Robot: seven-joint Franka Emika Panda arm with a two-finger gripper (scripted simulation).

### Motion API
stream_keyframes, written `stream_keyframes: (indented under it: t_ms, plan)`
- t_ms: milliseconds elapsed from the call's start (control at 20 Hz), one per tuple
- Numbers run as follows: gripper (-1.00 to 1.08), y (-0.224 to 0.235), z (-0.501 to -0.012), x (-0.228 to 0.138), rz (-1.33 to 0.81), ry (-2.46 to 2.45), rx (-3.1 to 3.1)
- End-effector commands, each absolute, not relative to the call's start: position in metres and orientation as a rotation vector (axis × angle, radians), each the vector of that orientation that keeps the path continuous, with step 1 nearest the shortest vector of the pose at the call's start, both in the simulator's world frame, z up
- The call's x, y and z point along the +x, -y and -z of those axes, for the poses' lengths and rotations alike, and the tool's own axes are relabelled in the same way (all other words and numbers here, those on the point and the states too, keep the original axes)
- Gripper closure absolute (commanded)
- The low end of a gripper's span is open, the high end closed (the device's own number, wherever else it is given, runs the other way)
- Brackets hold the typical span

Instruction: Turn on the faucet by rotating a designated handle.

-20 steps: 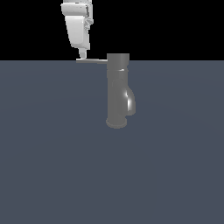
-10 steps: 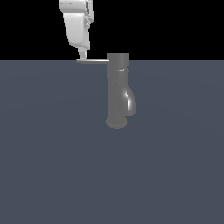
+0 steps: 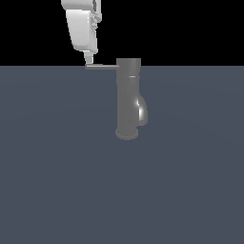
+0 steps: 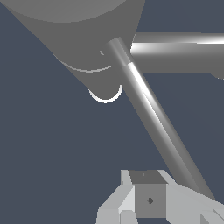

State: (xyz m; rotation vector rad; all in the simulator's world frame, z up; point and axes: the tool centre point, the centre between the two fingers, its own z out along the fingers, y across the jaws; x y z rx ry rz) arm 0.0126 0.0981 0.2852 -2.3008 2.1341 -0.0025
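Note:
The dark grey faucet (image 3: 128, 100) stands upright on the flat floor, its short curved spout (image 3: 142, 112) on the exterior view's right. The thin grey handle (image 3: 101, 67) sticks out level from the top cap toward the exterior view's left. My white gripper (image 3: 88, 61) hangs down from above with its fingertips right at the handle's free end, touching or almost touching it, and it looks shut with nothing between the fingers. In the wrist view the handle (image 4: 151, 111) runs slantwise from the faucet (image 4: 78, 35) down to my gripper (image 4: 151, 210).
A plain dark blue-grey floor (image 3: 57, 181) lies all around the faucet. No other objects show.
My gripper has edged very slightly toward the exterior camera at the handle's end. The handle has turned slightly the same way, and the faucet's body has not visibly moved.

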Motion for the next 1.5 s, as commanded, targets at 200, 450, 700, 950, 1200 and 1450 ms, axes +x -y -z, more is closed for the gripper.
stream_keyframes:
  t_ms: [200,450,700,950,1200,1450]
  plan:
    - [1.08,-0.095,-0.285,-0.005,0.000,-2.138,-2.301]
    - [1.08,-0.087,-0.285,-0.008,0.004,-2.137,-2.301]
    - [1.08,-0.073,-0.285,-0.020,0.003,-2.137,-2.301]
    - [1.08,-0.058,-0.285,-0.031,0.003,-2.137,-2.301]
    - [1.08,-0.044,-0.285,-0.043,0.002,-2.137,-2.301]
    - [1.08,-0.029,-0.285,-0.055,0.001,-2.138,-2.301]
